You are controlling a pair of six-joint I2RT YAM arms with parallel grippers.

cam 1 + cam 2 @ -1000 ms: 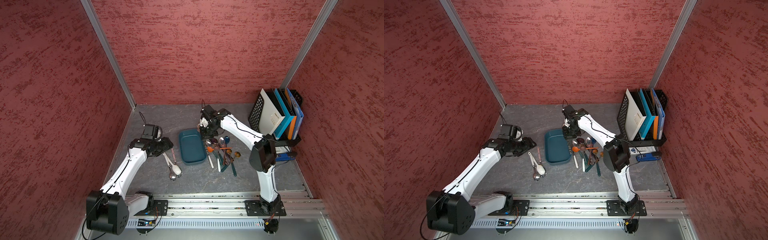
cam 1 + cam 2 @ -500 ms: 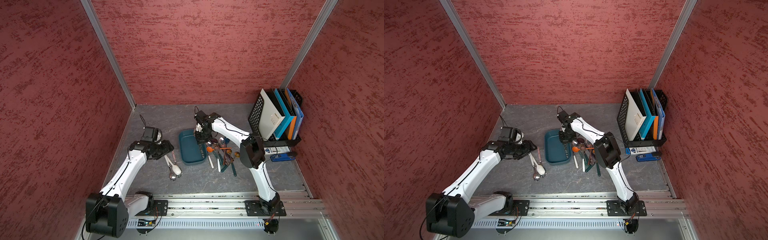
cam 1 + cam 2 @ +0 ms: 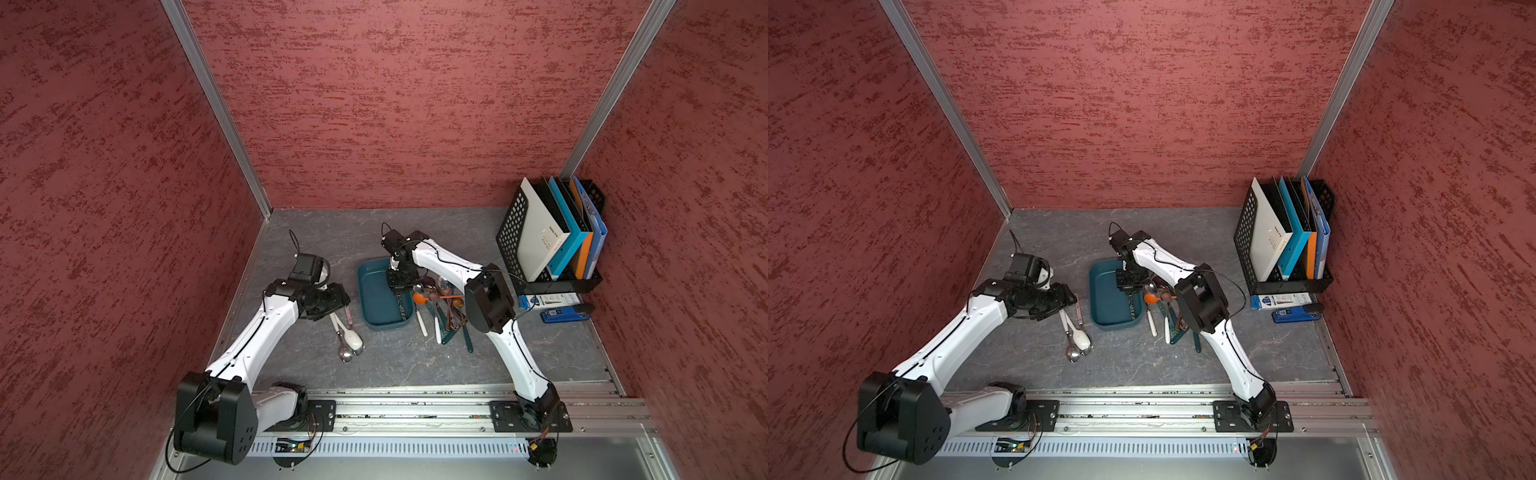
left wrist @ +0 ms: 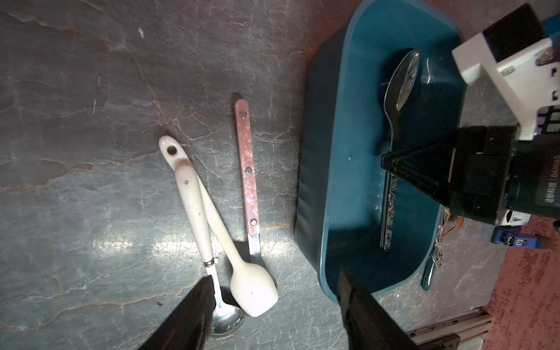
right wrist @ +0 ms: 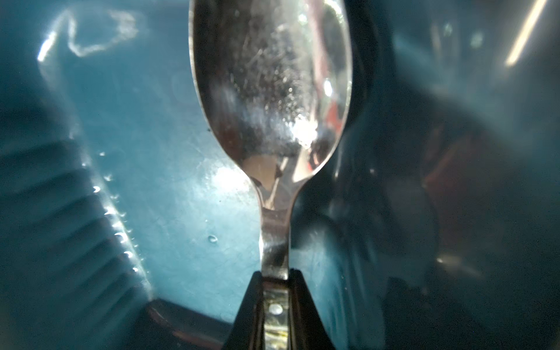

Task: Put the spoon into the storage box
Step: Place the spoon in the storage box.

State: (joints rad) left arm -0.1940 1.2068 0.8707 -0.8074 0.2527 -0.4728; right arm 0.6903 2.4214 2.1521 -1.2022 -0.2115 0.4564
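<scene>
Right wrist: spoon (image 5: 269, 91) handle inside right hand (image 5: 275, 283) (bowl over storage box (image 5: 169, 197))

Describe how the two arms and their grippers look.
The left arm and right arm have white links, black joint housings and thin black cables running alongside. The left gripper and right gripper are black with tapered, wedge-shaped fingers; the right one's body bears white lettering.
</scene>
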